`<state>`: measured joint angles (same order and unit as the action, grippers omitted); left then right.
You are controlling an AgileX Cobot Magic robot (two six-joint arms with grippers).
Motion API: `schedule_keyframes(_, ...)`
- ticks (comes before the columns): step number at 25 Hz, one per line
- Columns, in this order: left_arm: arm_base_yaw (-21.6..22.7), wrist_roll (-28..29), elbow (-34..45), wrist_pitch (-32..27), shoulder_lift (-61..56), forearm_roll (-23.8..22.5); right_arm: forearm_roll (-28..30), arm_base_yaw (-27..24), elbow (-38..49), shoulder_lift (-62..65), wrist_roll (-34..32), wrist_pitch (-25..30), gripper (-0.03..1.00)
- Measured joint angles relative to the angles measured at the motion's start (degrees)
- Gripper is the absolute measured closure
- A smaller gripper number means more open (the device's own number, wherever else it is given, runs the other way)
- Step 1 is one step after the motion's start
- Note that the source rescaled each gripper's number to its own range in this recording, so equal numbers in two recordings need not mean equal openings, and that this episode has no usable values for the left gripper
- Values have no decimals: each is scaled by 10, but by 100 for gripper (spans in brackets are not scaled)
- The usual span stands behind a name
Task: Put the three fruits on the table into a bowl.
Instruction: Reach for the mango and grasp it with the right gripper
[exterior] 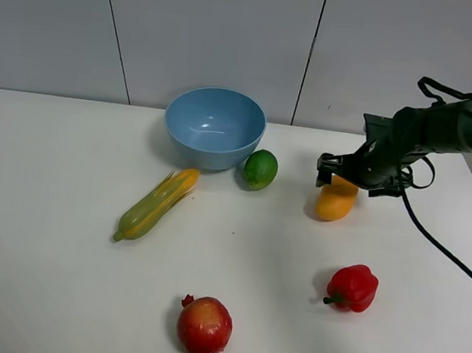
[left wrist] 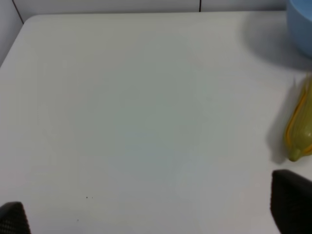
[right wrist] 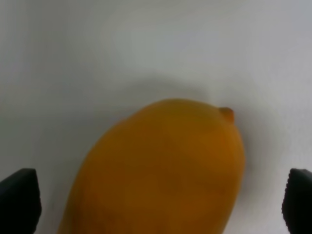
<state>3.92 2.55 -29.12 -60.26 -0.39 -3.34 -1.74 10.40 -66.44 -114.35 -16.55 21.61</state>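
Bowl (exterior: 213,153) empty, with mango (exterior: 336,201), lime (exterior: 261,169) and pomegranate (exterior: 204,326) all on desk (exterior: 57,250); right hand (exterior: 355,177) open astride mango, left hand (left wrist: 156,214) open.

Lab (bare white table (exterior: 42,231), grey wall panels (exterior: 219,30))

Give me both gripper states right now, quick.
Left gripper: open, nothing between its fingers.
Right gripper: open, with a finger on either side of the mango and neither touching it.
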Motion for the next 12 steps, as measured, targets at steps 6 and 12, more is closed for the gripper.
schedule_keyframes(6, 0, 0, 0, 0, 0, 0, -19, 2, -2, -32, -1, -35, 2)
schedule_keyframes(12, 0, 0, 0, 0, 0, 0, -35, 12, -2, -40, -5, -46, 95)
